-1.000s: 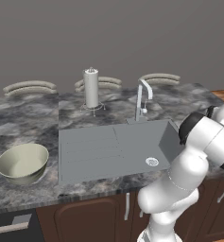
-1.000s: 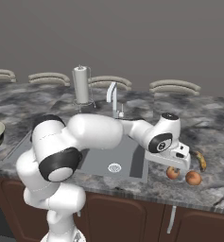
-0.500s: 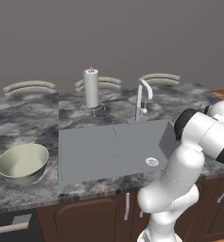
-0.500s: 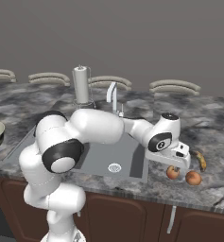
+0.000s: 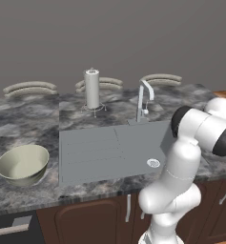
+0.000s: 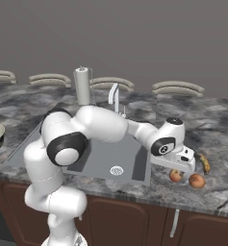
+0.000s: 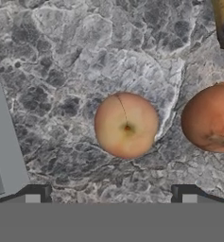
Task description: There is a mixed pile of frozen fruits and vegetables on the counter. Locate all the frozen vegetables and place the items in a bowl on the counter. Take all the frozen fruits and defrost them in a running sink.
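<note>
With its fingers spread and empty, the gripper (image 7: 110, 198) should descend straight so the small round orange-brown fruit (image 7: 126, 125) sits centred between them, clear of the round brown onion beside it.

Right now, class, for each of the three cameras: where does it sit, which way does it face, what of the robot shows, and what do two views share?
Left base view: behind-left, facing sink and bowl; arm lower right.
Right base view: behind-right, facing sink and counter; arm, gripper over fruit.
Hand view: looks down at the fruit; fingertips at bottom.
Shared: base views share tap.
</note>
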